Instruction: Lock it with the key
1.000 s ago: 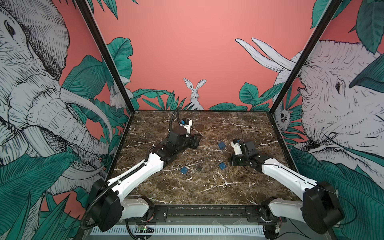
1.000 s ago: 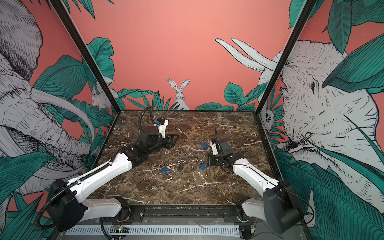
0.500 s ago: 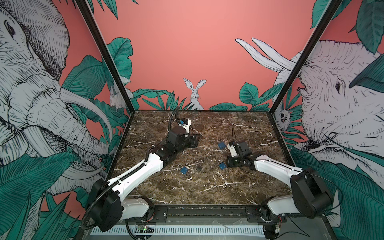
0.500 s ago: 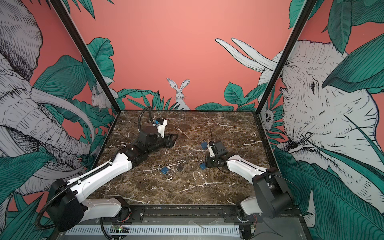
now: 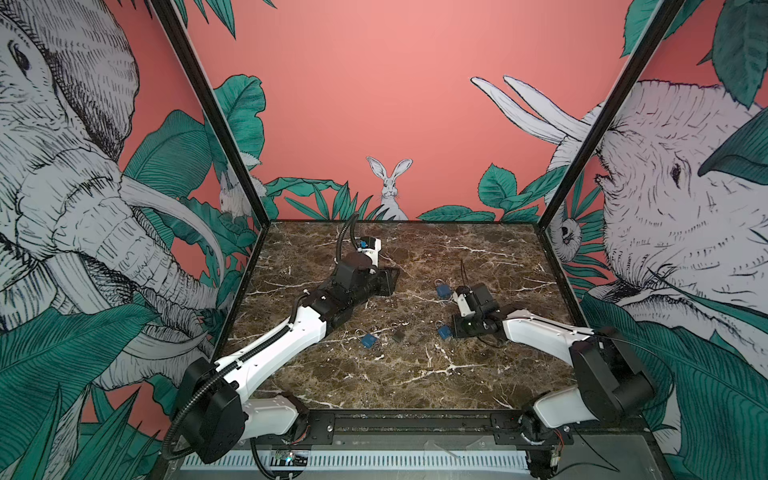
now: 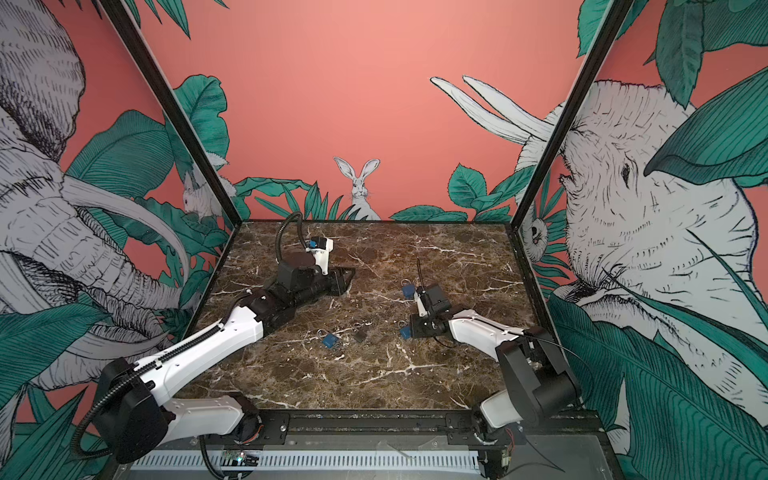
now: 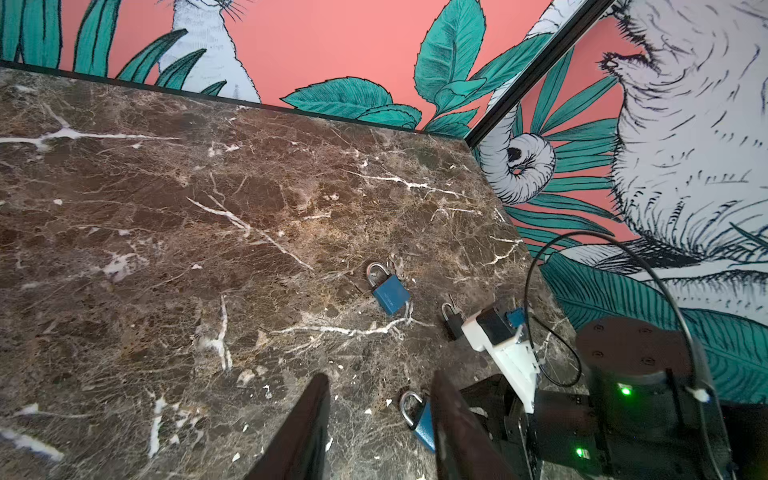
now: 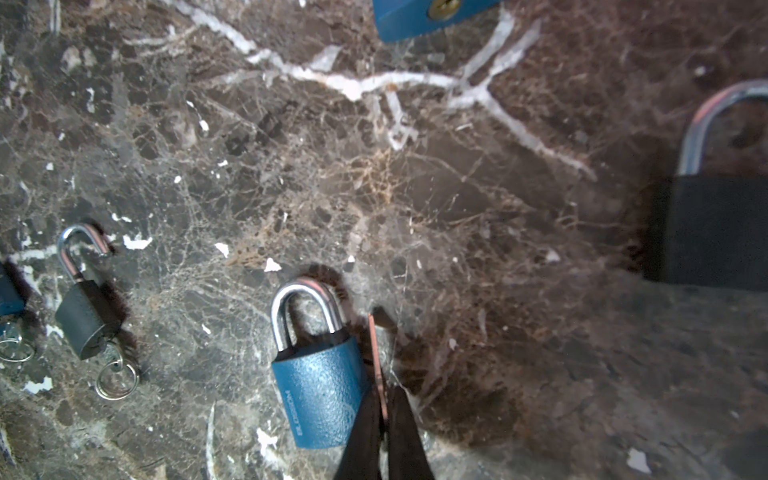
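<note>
Right pincer nipped narrow on key. Blue padlock just left of it in both top views, long axis parallel to key, shackle pointing away. Left pincer half-wide, empty, farther off.

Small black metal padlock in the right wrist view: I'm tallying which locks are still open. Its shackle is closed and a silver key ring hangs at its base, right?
No. The small black metal padlock has its shackle open, with one leg free of the body, as the right wrist view shows. The silver key ring at its base is as you said.
</note>
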`<state>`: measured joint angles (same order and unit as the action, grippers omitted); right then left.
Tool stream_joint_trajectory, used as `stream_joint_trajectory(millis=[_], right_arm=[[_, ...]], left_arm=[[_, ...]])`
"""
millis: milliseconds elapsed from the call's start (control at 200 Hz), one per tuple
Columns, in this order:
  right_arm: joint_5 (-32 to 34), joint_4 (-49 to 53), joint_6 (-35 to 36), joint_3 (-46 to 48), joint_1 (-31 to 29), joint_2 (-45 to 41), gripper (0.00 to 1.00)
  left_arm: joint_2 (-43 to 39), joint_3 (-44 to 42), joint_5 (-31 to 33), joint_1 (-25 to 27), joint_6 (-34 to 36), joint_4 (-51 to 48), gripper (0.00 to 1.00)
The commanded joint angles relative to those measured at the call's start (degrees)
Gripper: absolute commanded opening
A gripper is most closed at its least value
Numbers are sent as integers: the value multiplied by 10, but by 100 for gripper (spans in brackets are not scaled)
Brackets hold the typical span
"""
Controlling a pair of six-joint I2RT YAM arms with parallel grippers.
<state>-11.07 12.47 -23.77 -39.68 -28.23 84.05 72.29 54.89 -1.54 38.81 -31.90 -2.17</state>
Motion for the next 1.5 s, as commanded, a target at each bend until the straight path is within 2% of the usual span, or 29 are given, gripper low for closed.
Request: stream_joint_trajectory(millis=[0,125,185,415,695,820,990,1220,1495], right_arm=[[11,-9,4,0,-6,4,12],[11,-5,4,-1,-7,0,24],[13,-1,4,-1,-8,-7,27],[27,32,5,-17,-22,-63,27],[68,64,54,-69,-105,-91,29],[75,66,94,-100,-157,-59,31],[126,83,145,-157,-227,22,44],[147,80,169,-222,-282,136,44],[173,136,198,-294,-307,214,44]], left_arm=[[-18,-10,6,-4,0,8,43],[-20,-11,8,-4,0,7,43],[-20,-11,9,-4,0,5,43],[-27,-12,15,-4,6,-1,43],[-55,-23,59,-17,16,-81,42],[-79,-43,67,-39,1,-117,42],[-125,-72,66,-84,-13,-158,42],[-186,-98,46,-137,-23,-185,42],[-216,-114,41,-159,-21,-197,42]])
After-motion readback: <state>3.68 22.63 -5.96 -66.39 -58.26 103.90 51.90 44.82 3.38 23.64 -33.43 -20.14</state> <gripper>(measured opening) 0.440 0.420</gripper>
